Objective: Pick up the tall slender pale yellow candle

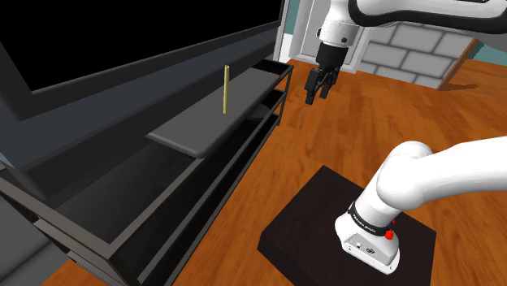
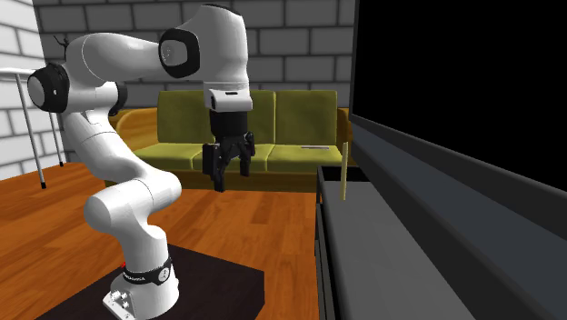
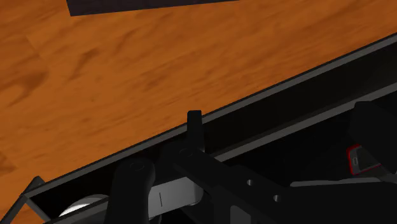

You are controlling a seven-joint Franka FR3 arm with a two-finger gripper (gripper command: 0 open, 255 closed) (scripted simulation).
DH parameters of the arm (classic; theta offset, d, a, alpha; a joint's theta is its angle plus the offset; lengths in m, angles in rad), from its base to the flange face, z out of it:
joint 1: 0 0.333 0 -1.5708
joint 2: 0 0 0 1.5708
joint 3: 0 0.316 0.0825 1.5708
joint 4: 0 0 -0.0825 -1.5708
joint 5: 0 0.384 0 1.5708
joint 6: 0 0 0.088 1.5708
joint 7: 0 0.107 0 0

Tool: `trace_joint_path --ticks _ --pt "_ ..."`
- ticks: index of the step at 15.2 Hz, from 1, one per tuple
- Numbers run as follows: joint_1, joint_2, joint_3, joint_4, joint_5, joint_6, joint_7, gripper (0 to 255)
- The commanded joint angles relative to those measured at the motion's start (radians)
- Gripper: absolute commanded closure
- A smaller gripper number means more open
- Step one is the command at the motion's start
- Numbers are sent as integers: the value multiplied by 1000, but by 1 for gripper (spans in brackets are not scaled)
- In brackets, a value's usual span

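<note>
A thin, tall, pale yellow candle [image 1: 225, 89] stands upright on the dark top of a TV stand [image 1: 213, 128], near its far end. In the second exterior view the candle [image 2: 345, 171] rises at the stand's far-left corner. My black gripper [image 1: 317, 89] hangs in the air over the wooden floor, off the stand's edge, to the shoulder view's right of the candle and at roughly its height. Its fingers point down and stand apart, holding nothing. Seen from the second exterior view, the gripper [image 2: 231, 173] is well to the left of the candle.
A big black TV screen [image 1: 122, 41] rises behind the candle. The stand has lower shelves with dark rails [image 3: 286, 83] over the wooden floor [image 3: 127, 70]. A green sofa [image 2: 282, 118] lines the brick wall. My black base box [image 1: 325, 219] sits on the floor.
</note>
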State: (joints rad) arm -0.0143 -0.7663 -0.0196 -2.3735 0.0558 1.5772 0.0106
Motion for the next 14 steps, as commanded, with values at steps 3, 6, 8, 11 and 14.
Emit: trace_joint_path --ticks 3,6,8,11,14 --pt "12 56 28 53 14 17 24 0" --pt "28 142 68 140 27 37 60 0" --pt "36 199 94 202 32 46 84 0" --pt "46 288 132 302 32 53 121 0" --pt "55 378 170 413 23 53 160 0"
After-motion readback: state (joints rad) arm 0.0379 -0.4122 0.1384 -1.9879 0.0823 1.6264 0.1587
